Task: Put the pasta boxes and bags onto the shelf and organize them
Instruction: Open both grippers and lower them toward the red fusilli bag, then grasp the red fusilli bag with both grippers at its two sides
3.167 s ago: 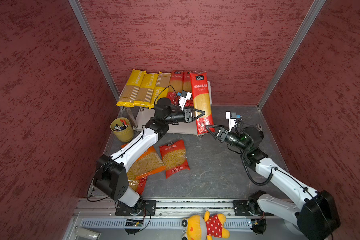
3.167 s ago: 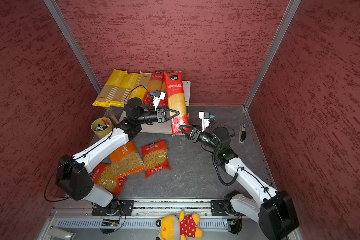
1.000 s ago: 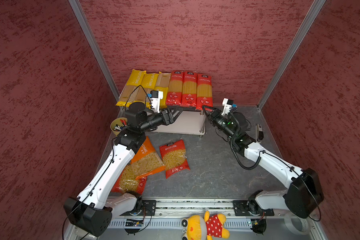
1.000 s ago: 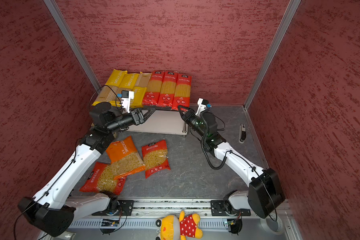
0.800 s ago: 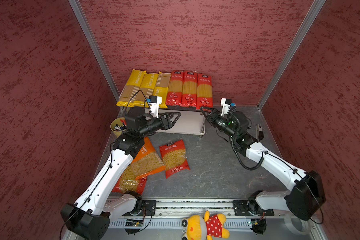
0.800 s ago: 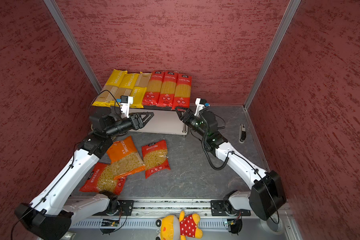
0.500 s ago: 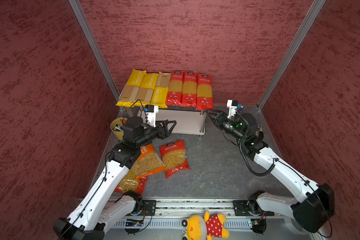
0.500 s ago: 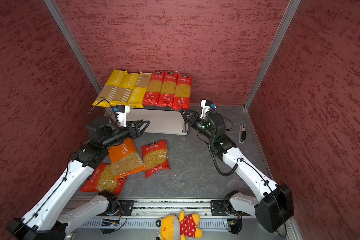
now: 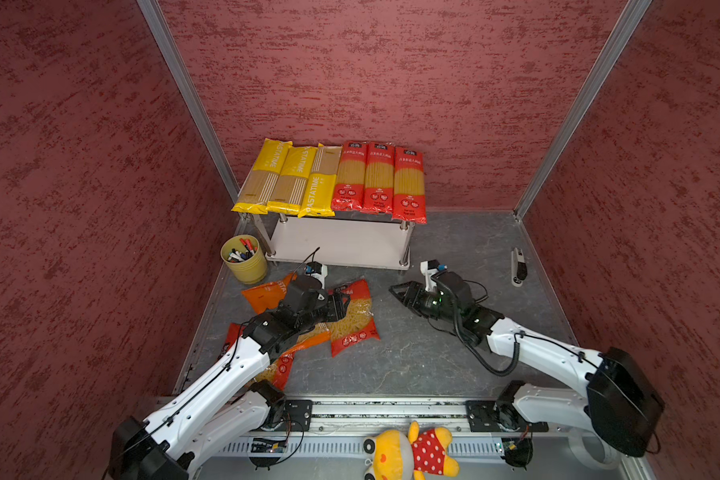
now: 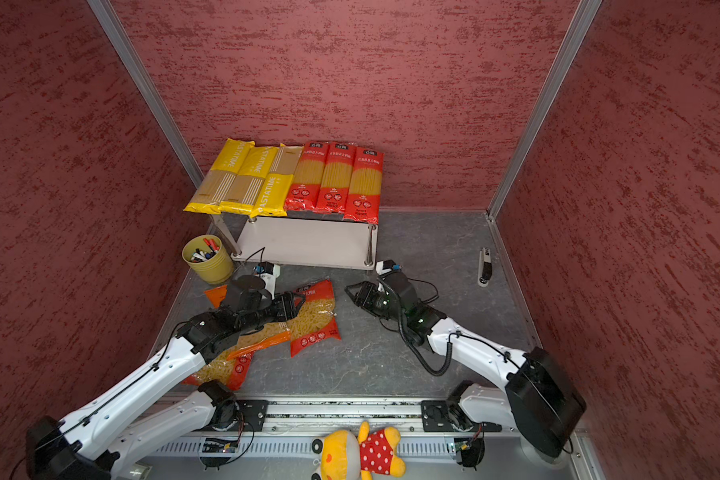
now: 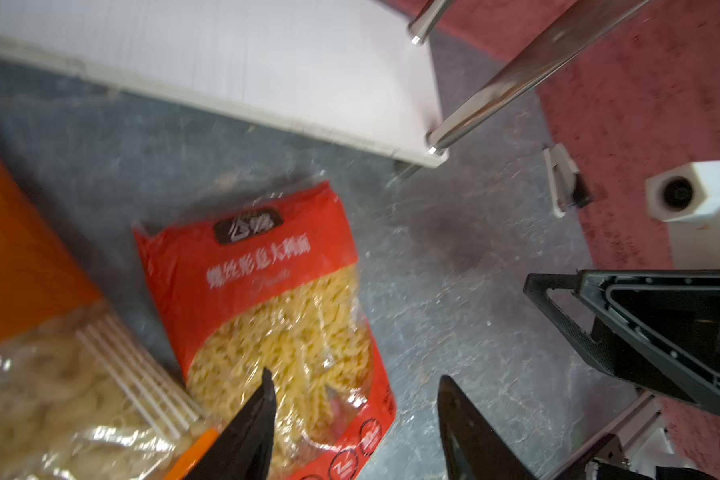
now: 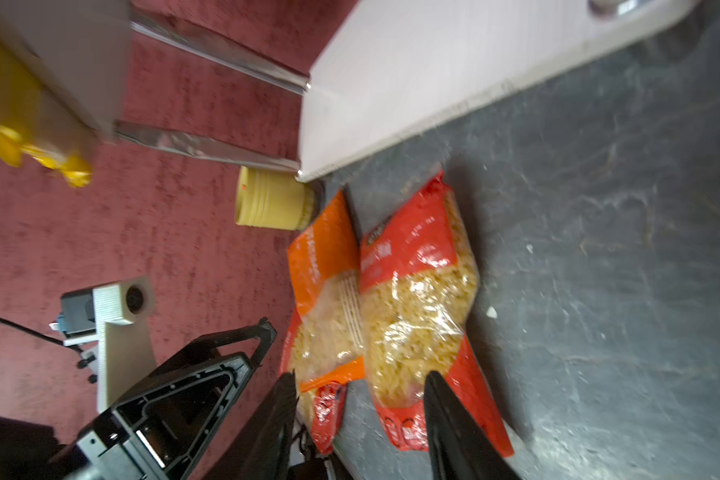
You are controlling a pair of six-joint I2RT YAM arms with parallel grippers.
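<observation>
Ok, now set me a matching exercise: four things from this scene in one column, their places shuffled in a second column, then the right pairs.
Things
1. yellow spaghetti packs
2. red spaghetti packs
3. pen cup
4. plush toy

Places (as seen in both top views)
A. on the floor beside the shelf, by its left front post
B. right half of the shelf's top board
C. at the near edge, in front of the arm bases
D. left half of the shelf's top board

Pairs: 1-D, 2-B, 3-A, 4-C
</observation>
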